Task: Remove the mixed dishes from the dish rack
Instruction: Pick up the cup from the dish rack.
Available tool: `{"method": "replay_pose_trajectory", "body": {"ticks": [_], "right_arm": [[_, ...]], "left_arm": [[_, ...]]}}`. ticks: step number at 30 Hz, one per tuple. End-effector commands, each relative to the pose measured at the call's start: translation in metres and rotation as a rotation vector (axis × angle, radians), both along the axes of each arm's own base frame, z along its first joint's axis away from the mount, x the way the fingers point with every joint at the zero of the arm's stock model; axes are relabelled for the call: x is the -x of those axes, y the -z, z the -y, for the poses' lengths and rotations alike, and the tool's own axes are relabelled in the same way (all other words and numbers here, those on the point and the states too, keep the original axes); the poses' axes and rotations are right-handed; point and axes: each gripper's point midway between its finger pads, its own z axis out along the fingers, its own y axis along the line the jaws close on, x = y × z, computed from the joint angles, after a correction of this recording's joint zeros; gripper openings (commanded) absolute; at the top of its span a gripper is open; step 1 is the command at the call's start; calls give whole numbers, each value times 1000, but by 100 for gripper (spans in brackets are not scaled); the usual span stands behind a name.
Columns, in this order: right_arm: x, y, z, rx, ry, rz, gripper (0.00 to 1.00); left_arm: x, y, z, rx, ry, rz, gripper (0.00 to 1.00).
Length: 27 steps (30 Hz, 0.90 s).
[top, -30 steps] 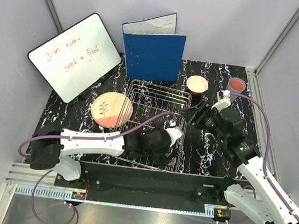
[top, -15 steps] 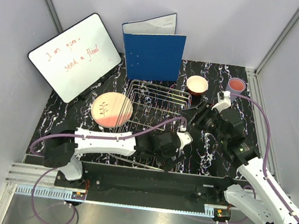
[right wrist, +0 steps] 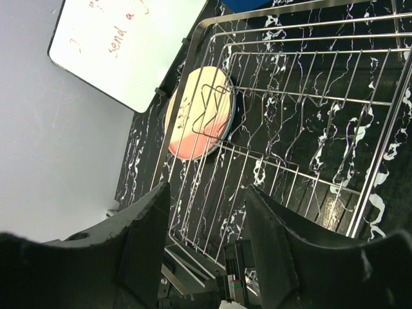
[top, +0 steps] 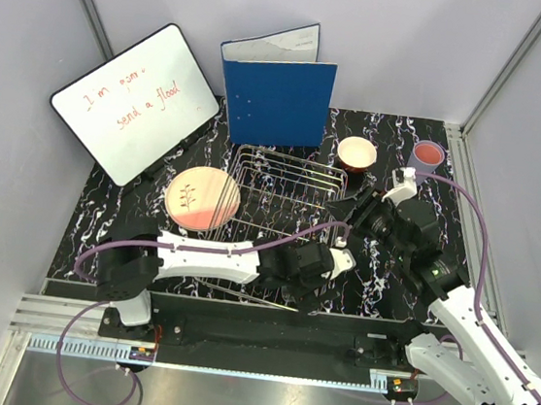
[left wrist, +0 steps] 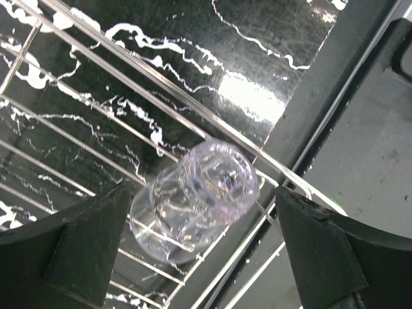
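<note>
Across the black marbled desk [top: 118,210], the wire dish rack [top: 288,180] is sitting at the centre, and the salmon plate [top: 202,198] is resting at its left end. Beyond the rack's far right corner, the red bowl [top: 357,154] and the lavender cup [top: 426,155] are standing on the desk, so you can probably count them as unloaded.

What you are working on now is the small clear glass [left wrist: 193,206]. It is lying over the wires at the rack's near right edge. The top view is not showing it, because your left arm is covering that corner.

Your left tool [left wrist: 201,193] is hanging right over the glass with its fingers spread and gripping nothing. The glass is sitting between them, almost touching the left finger [left wrist: 84,244] and a little apart from the other. Its round end is pointing up toward the wrist camera and its body is slanting away, so the fingers are flanking its curved sides. That looks right for closing on it, once you are centring the glass.

Your right tool [right wrist: 207,190] is hovering spread and empty at the rack's right side, farther from the glass.
</note>
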Motion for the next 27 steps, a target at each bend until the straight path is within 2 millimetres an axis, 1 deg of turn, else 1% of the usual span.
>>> {"method": "replay_pose_trajectory", "body": {"ticks": [1,4,7,8,9,12,14,15,17,18,20,21,22,23,24,25,27], "right_arm": [[2,-14,-2,-27,-14,60,58],[3,-19,1,-34,-5,74,58],[6,-29,5,-42,4,101,58],[7,-30,6,-42,7,104,58],[8,-35,7,-46,10,115,58],[10,-38,10,-44,17,120,58],[11,-39,11,-49,19,124,58],[12,-39,11,-50,19,123,58],[12,-42,12,-54,21,128,58],[13,-44,12,-57,21,131,58],[13,-45,13,-56,26,131,58],[13,-47,14,-55,28,136,58],[13,-48,14,-54,28,137,58],[13,-49,14,-53,29,140,58],[11,-53,15,-54,35,145,58],[11,-53,15,-48,35,147,58],[11,-59,17,-43,43,160,58]], "left_arm": [[10,21,0,-57,73,-25,99],[10,28,0,-67,73,-29,99],[10,36,-3,-86,68,-35,93],[11,39,-4,-93,66,-40,88],[11,41,-6,-97,63,-43,87],[12,45,-8,-109,58,-50,77],[13,46,-8,-107,58,-55,69],[13,47,-8,-111,56,-57,58],[14,47,-7,-106,56,-64,46],[14,46,-7,-105,51,-62,33],[13,43,-7,-99,41,-55,21],[11,37,-6,-87,34,-46,15],[10,34,-7,-80,26,-39,4],[7,30,-7,-75,17,-25,0],[6,26,-9,-73,12,-19,0],[4,16,-8,-53,9,-6,0],[0,4,-9,-39,-3,23,0]]}}
